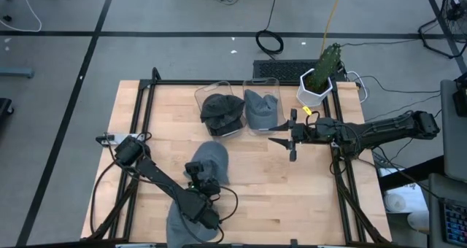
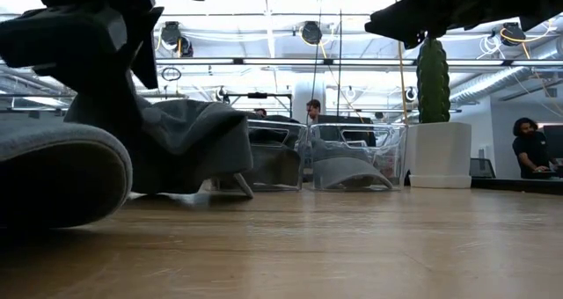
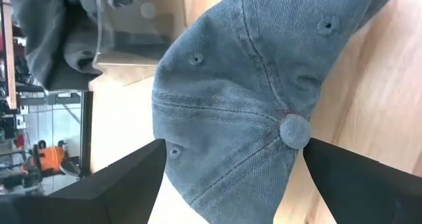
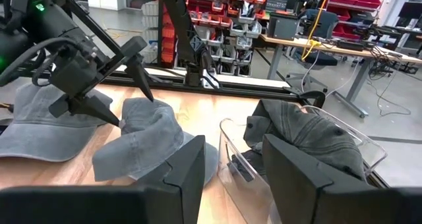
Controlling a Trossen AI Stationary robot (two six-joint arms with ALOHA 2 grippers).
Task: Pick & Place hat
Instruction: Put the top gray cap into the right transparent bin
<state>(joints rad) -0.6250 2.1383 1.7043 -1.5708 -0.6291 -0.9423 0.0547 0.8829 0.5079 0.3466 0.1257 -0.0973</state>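
Note:
A blue-grey cap (image 1: 214, 159) lies on the wooden table, crown up, its top button (image 3: 295, 130) showing in the left wrist view. My left gripper (image 3: 234, 145) is open above it, pointing down, one finger on each side of the crown's top; the right wrist view shows it from the side (image 4: 136, 112). A second grey cap (image 1: 186, 226) lies flat at the near edge, under the left arm. My right gripper (image 1: 286, 146) is open and hovers above the table beside the bins, holding nothing. My left gripper comes from above with its fingertips (image 4: 150, 99) right at the cap's crown (image 4: 155, 118). I cannot tell whether they touch the cloth. The cap rests on the table.
Two clear bins stand at the far side: one (image 1: 221, 109) holds a dark cap, the other (image 1: 261, 109) a grey-blue cap. A potted cactus (image 1: 321, 76) stands at the far right. Bare wood lies between the two grippers and toward the near right.

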